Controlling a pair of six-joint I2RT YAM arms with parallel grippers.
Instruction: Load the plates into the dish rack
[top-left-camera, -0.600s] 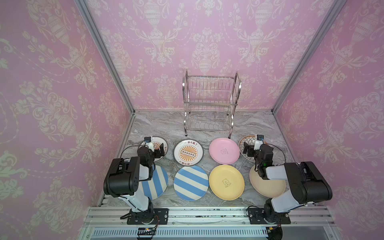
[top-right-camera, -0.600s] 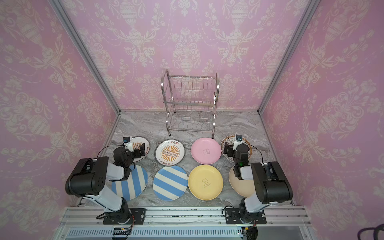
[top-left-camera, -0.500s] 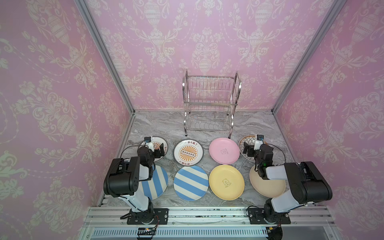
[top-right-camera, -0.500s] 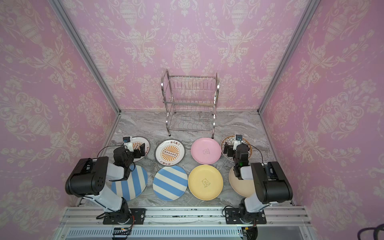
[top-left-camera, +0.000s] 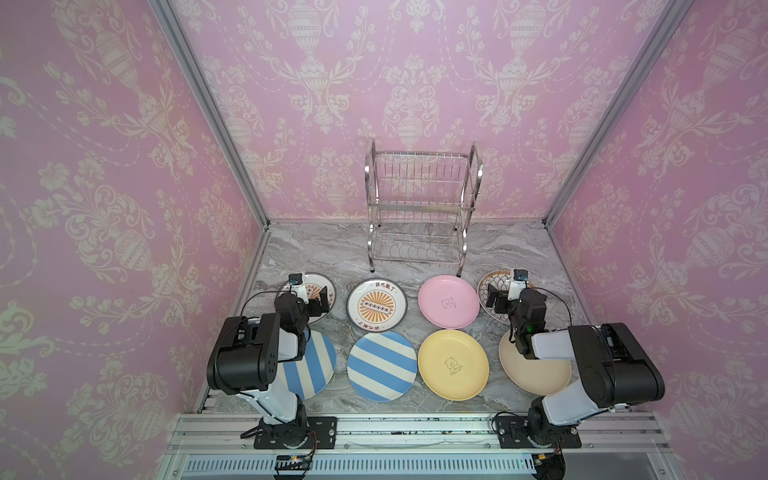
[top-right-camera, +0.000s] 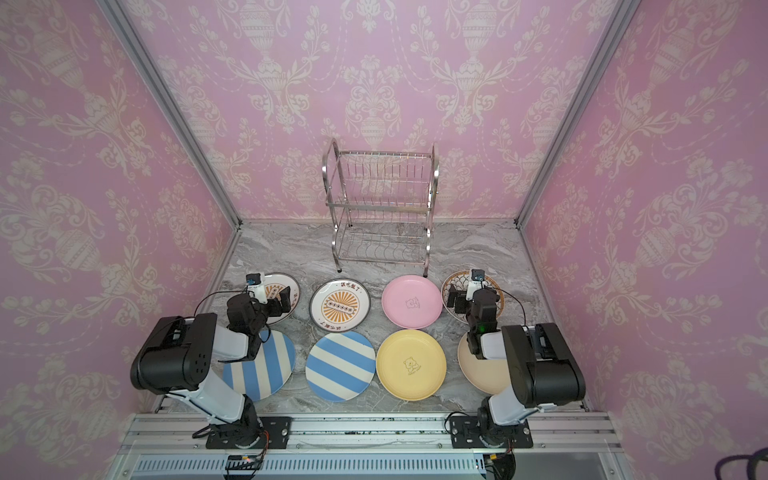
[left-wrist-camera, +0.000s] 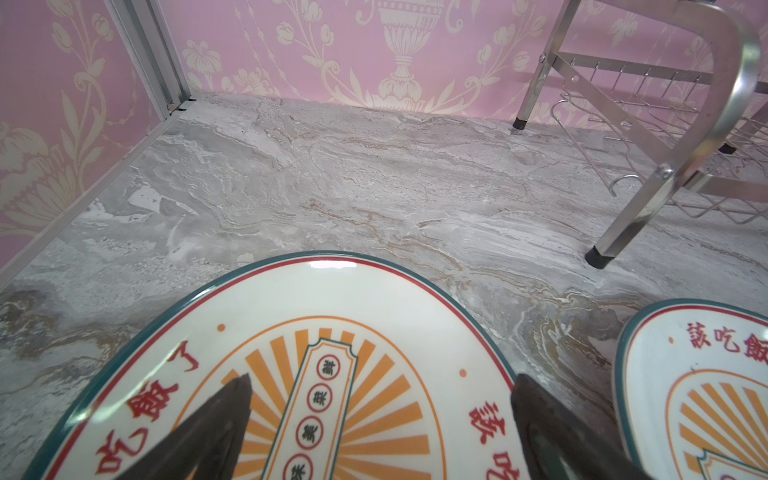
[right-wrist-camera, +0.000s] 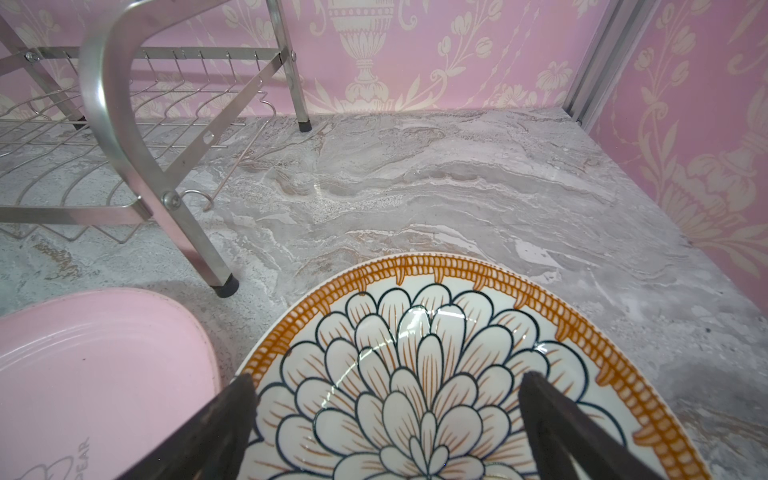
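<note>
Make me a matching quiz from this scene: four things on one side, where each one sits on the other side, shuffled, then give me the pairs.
Things
1. pink plate
2. yellow plate
3. beige plate
4. dish rack

Places
A. by the back wall, holding no plates
B. front row, partly under the right arm
C. back row, just ahead of a rack leg
D. front row, beside a blue-striped plate

Pairs: 1-C, 2-D, 3-B, 4-A
</note>
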